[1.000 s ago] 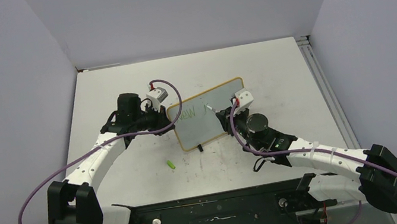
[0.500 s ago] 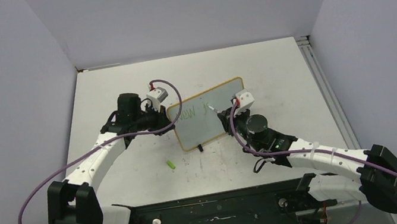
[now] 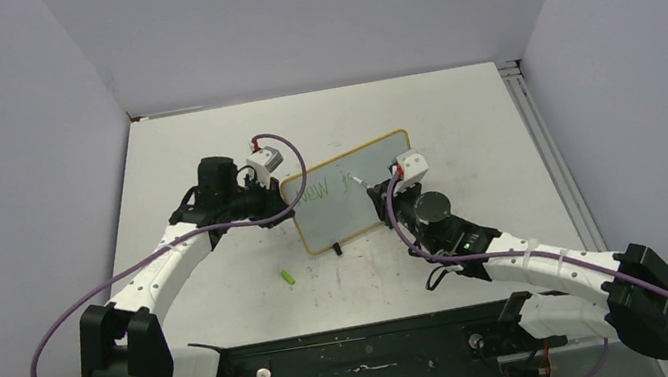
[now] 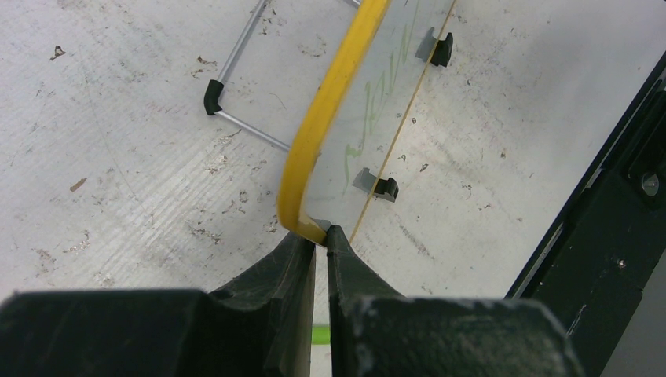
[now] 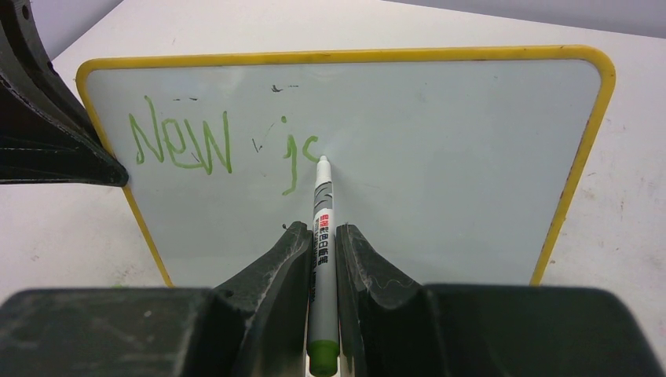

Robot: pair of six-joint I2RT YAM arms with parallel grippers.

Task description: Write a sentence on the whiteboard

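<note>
The whiteboard [image 3: 344, 212] stands upright near the middle of the surface [image 3: 459, 108], well apart from every edge. The sentence [image 5: 182, 145] reads "New" and a started "jc" in green, toward the board's upper left corner. The right gripper [image 5: 322, 229] pinches a green marker [image 5: 323, 259], whose tip is at the last stroke. The left gripper [image 4: 318, 236] is pressed together on the yellow frame at the board's left side. A small green object [image 3: 289, 277] lies nearer the near edge.

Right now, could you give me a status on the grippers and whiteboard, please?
Left gripper shut on whiteboard corner. Right gripper shut on marker, tip at whiteboard. Sentence reads New j, unfinished. Nothing in the way.
</note>
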